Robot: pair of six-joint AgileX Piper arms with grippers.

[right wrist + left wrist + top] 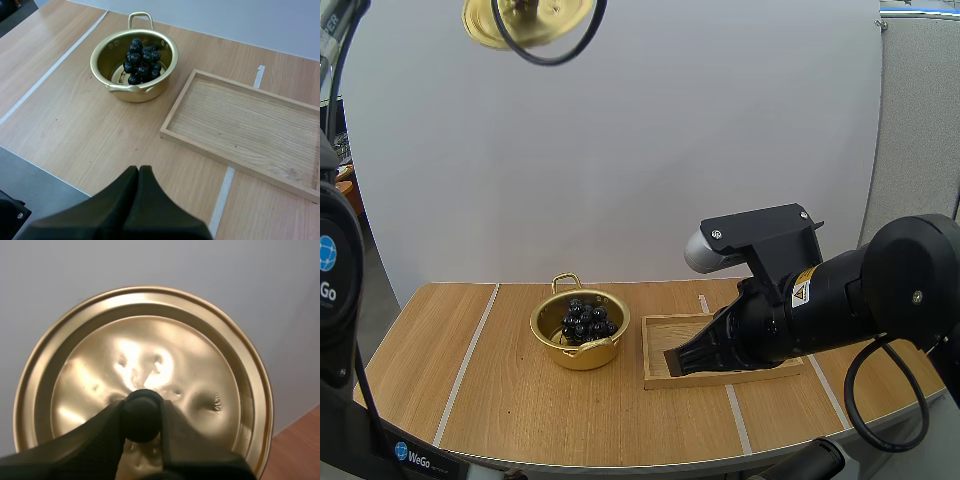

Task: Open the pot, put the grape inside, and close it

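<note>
**Lid lifted, grapes in the open pot**

My left gripper (141, 414) is clamped on the black knob (142, 407) of the gold lid (150, 355), with one finger on each side of the knob. In the high view I see the lid held high above the tabletop (500, 400), well clear of everything and tilted so its face shows.

The gold pot (582, 356) stands open on the tabletop, left of the wooden tray (672, 332) and close to it but not touching. The bunch of dark grapes (586, 318) lies inside the pot, on its bottom. One pot handle points to the far side and the other to the near side.

My right gripper (139, 172) is closed on nothing, its fingers pressed together into one dark wedge. In the high view its tip lies over the tray's near left corner; I can't tell its height above the tray. From its wrist view the pot with the grapes is ahead, with the tray beside it.
</note>
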